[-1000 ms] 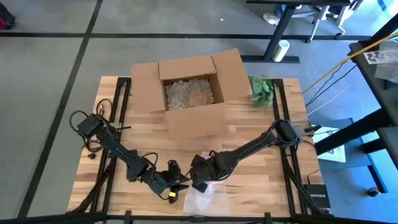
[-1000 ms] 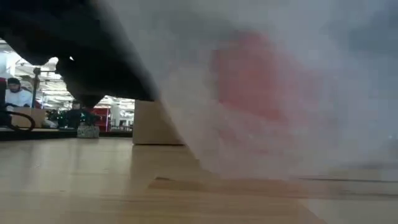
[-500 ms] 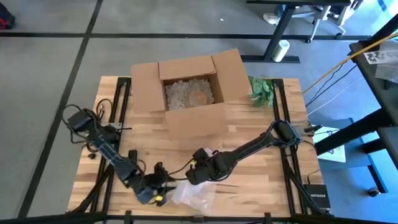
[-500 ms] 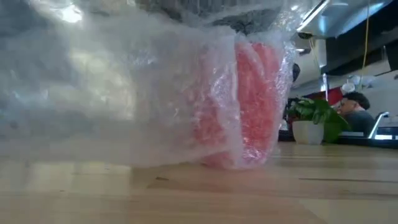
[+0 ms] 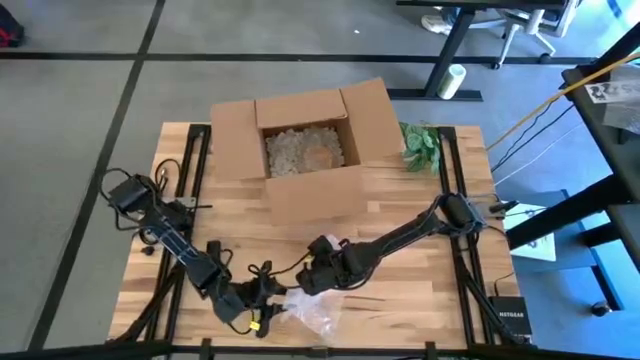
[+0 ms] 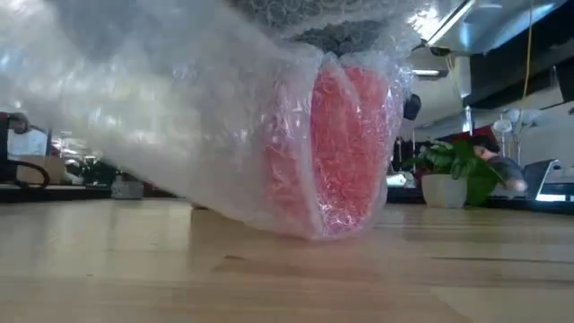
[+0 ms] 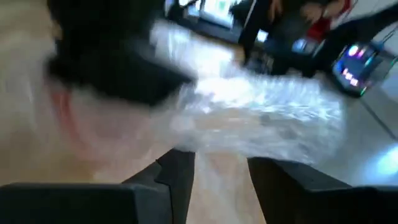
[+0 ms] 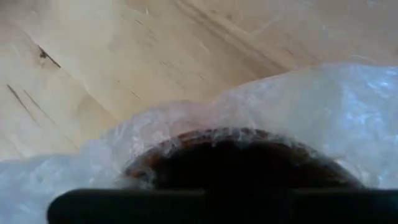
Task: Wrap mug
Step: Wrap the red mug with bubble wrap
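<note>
Both arms remain at the near edge of the table [image 5: 400, 200], and the wrap now lies tighter round the mug.

Seen from table height, the red mug [image 6: 345, 148] lies on its side, already sheathed in bubble wrap [image 6: 179, 108], at the front of the table between the two arms. The left gripper [image 5: 262, 305] sits just beside the loose end of the sheet, its fingers [image 7: 177, 177] apart with wrap ahead of them. The right gripper [image 5: 312, 277] presses down at the mug, whose dark mouth fills its wrist view under plastic; whether its fingers are apart or together I cannot tell. To do this step well, the right arm should probably pin the mug steady while the left pulls the free flap taut and over, avoiding slack folds. Behind stand a cardboard box [image 5: 305, 140] of filler and a small plant [image 5: 420, 145].
</note>
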`<state>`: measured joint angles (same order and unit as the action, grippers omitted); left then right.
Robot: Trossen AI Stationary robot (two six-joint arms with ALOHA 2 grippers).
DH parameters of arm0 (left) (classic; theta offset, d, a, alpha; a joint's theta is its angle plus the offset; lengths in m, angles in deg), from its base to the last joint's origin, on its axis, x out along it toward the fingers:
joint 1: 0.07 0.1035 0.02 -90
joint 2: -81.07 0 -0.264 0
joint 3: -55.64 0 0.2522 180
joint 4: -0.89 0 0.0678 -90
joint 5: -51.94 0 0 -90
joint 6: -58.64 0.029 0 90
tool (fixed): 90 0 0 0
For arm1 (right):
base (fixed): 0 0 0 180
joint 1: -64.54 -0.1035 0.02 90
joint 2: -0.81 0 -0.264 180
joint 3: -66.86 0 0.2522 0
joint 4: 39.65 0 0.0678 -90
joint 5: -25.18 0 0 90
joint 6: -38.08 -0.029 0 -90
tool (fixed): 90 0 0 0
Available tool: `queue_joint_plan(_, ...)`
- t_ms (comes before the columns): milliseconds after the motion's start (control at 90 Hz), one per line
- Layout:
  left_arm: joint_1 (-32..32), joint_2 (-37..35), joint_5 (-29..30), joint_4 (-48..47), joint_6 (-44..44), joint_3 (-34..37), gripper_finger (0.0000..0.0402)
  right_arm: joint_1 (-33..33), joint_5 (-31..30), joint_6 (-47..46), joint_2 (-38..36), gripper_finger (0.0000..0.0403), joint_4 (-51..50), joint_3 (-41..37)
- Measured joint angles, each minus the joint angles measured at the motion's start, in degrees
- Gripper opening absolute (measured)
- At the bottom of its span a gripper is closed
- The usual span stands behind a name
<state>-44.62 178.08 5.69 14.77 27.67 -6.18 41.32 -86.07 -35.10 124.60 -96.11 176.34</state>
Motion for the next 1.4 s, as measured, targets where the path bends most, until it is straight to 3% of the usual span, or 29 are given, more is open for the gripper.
queue_joint_plan(667, 2.02, 0.00, -0.03, -3.12, -0.69, -0.02, 0.0129, -1.08, 3.09, 3.51, -10.91, 0.0000, -3.89, 0.00)
queue_joint_plan(789, 3.90, 0.00, -0.03, -3.07, -0.24, -0.02, 0.0129, -2.77, -0.27, 4.20, -13.31, 0.0000, -4.42, 0.02)
queue_joint_plan(1078, 8.04, 0.00, -0.06, -2.97, -0.15, -0.02, 0.0129, -8.31, -15.45, 9.50, -16.28, 0.0000, -3.10, 3.06)
queue_joint_plan(1211, 8.74, 0.00, -0.62, -2.97, -0.37, -0.02, 0.0129, -8.31, -9.68, 12.07, -15.48, 0.0000, -0.51, 3.29)
queue_joint_plan(1400, 8.66, 0.00, -0.95, -2.99, -0.52, -0.02, 0.0129, -5.93, -3.89, 9.12, -11.77, 0.0000, -5.98, 3.23)
